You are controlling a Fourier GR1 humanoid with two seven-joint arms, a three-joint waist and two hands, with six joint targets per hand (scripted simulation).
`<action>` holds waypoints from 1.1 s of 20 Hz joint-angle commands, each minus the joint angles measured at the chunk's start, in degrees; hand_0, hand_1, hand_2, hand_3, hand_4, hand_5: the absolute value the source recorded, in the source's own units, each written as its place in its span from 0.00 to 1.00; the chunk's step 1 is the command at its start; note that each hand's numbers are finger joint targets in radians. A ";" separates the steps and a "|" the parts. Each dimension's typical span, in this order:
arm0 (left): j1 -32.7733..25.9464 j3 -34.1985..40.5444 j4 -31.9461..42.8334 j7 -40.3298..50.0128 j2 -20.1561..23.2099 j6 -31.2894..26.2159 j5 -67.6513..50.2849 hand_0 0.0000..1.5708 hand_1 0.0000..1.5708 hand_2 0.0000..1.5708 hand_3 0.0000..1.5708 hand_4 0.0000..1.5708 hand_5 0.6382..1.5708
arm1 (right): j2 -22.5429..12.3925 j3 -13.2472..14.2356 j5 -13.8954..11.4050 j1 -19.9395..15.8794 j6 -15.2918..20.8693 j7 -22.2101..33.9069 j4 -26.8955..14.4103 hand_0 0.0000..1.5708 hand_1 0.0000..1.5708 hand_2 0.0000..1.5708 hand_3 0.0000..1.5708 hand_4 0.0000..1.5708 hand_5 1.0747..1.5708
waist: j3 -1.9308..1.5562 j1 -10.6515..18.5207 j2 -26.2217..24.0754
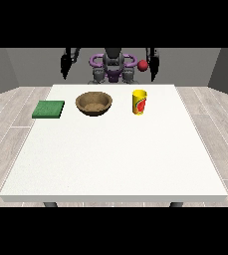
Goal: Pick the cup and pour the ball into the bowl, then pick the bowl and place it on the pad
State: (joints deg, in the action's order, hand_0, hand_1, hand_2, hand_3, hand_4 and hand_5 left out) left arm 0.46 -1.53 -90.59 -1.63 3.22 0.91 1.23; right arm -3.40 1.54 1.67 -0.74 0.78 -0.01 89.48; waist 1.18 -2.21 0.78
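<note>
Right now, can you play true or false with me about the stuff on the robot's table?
1. The yellow cup stands upright. True.
2. The brown bowl sits on the green pad. False: it sits on the white table, beside the pad.
3. The bowl is between the pad and the cup. True.
4. The hand at the view's right holds the cup. False: it hangs behind the table, away from the cup.

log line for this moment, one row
phase: pre-grasp | cup: upright, right of bowl | pad: left of bowl, bare | both hands: back near robot, the one at the view's right holding a small red ball
</note>
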 commanded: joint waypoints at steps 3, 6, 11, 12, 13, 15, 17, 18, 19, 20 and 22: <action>0.28 0.43 -4.32 3.73 1.23 0.08 -0.33 0.00 0.00 0.00 0.00 0.42 0.99 | -2.24 0.44 0.08 -0.55 -0.38 3.64 4.50 0.00 0.00 0.00 0.00 0.56 0.92 | -0.64 0.20 -11.74; 0.43 1.09 -5.95 6.35 1.90 0.38 -0.61 0.00 0.00 0.00 0.00 0.42 0.99 | -3.46 0.57 0.18 -0.94 -0.79 6.22 6.09 0.00 0.00 0.00 0.00 0.56 0.92 | -0.75 0.71 -15.95; -0.88 1.65 -13.91 24.99 -2.39 4.10 -7.66 0.00 0.00 0.00 0.00 0.40 0.99 | 0.46 -0.95 5.38 3.80 2.26 22.88 16.07 0.00 0.00 0.00 0.00 0.55 0.92 | -1.18 -1.01 -22.82; 0.24 3.48 -14.50 26.40 -0.77 3.97 -8.39 0.00 0.00 0.00 0.00 0.41 0.99 | -0.13 -2.16 5.61 3.38 1.82 26.43 19.43 0.00 0.00 0.00 0.00 0.55 0.92 | -1.16 -2.17 -21.85; 4.25 0.27 -15.73 29.55 -3.13 8.46 -5.22 0.00 0.00 0.00 0.00 0.39 0.99 | 1.69 -4.11 3.16 2.36 4.51 27.45 19.63 0.00 0.00 0.00 0.00 0.55 0.92 | -1.18 -2.40 -20.61; 2.78 -1.10 -17.98 27.94 -3.14 9.10 -4.48 0.00 0.00 0.00 0.00 0.38 0.99 | -0.92 -2.04 6.26 6.41 0.95 26.50 24.50 0.00 0.00 0.00 0.00 0.52 0.94 | -1.19 -2.57 -17.69; 8.42 -0.35 -18.40 28.23 -2.98 9.14 -3.39 0.00 0.00 0.00 0.00 0.36 0.99 | -3.29 2.88 8.82 -0.32 1.38 28.73 25.44 0.00 0.00 0.00 0.00 0.49 0.95 | -1.19 -1.87 -13.00; 4.02 0.67 -17.80 22.79 -1.84 5.36 -5.59 0.00 0.00 0.00 0.00 0.35 0.98 | -1.07 1.09 6.01 3.43 2.22 23.17 25.13 0.00 0.00 0.00 0.00 0.48 0.95 | -1.18 -1.47 -10.77; 10.57 0.03 -14.32 21.96 -3.17 9.97 -2.26 0.00 0.00 0.00 0.00 0.38 0.98 | 0.13 -0.99 5.70 0.84 2.15 22.19 24.73 0.00 0.00 0.00 0.00 0.48 0.96 | -1.18 -4.05 -8.08; 11.06 0.22 -13.66 19.69 -2.92 8.78 -1.41 0.00 0.00 0.00 0.00 0.38 0.98 | -0.55 -0.21 4.20 -1.39 2.55 20.50 23.64 0.00 0.00 0.00 0.00 0.48 0.96 | -1.18 -2.89 -5.71; 13.39 1.76 -11.81 17.40 -2.24 7.70 -2.75 0.00 0.00 0.00 0.00 0.39 0.98 | 0.66 -1.35 3.66 -2.20 2.50 17.91 22.89 0.00 0.00 0.00 0.00 0.46 0.94 | -1.18 -2.71 -2.54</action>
State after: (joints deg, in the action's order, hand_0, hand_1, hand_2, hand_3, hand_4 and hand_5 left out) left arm 9.24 -0.71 -104.83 19.69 0.77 8.57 -2.14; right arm -4.10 1.36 6.97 -0.54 2.69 21.69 112.49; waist 0.01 -4.74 -8.08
